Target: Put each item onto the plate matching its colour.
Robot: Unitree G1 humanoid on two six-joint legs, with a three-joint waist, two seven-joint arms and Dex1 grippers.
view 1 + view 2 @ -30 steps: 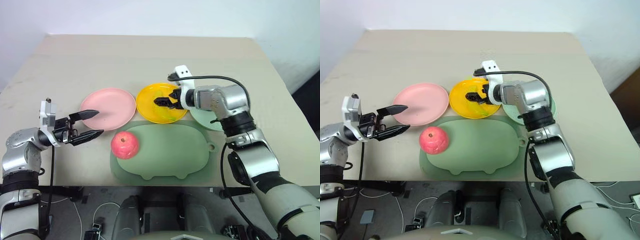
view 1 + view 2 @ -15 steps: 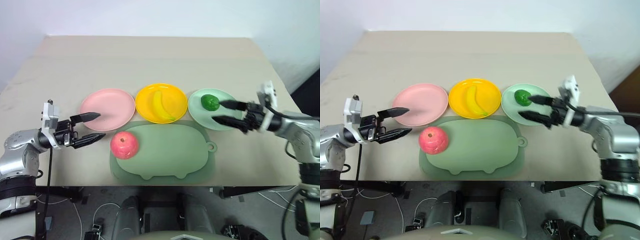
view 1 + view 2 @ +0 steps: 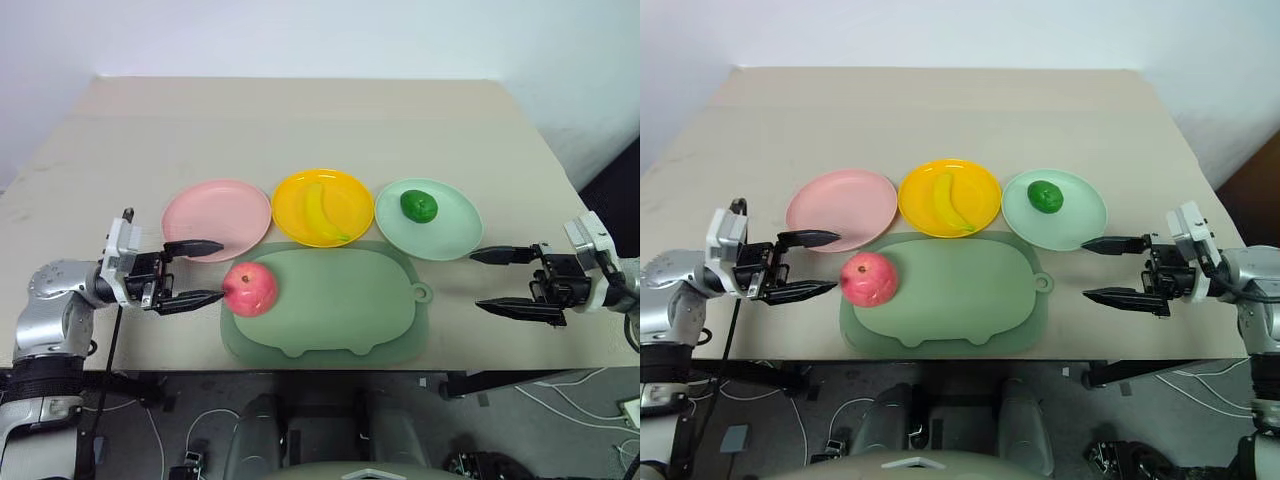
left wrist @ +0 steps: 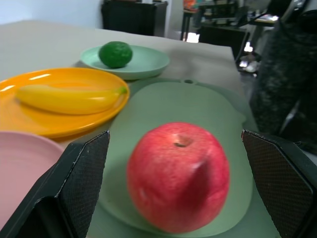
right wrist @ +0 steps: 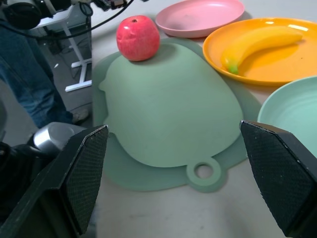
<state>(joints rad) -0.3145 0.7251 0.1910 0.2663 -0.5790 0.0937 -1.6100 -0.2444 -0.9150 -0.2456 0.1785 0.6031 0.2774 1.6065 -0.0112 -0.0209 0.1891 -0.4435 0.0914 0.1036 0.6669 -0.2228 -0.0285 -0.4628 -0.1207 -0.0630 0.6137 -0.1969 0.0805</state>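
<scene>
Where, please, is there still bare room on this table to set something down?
The tabletop behind the three plates is bare, and the pink plate holds nothing. Most of the green board right of the apple is free. It is crowded around the apple, where the left gripper sits.

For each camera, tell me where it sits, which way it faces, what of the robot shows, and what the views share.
Head stereo views: on the head, looking forward and down at the beige table; left end effector and right end effector both open.
Left wrist view: along its own black fingers at the pinkish-red round toy apple on the sage-green animal-shaped board.
Right wrist view: along its own fingers across the board toward the apple.
Shared: curved yellow toy banana on the round yellow plastic plate.
</scene>
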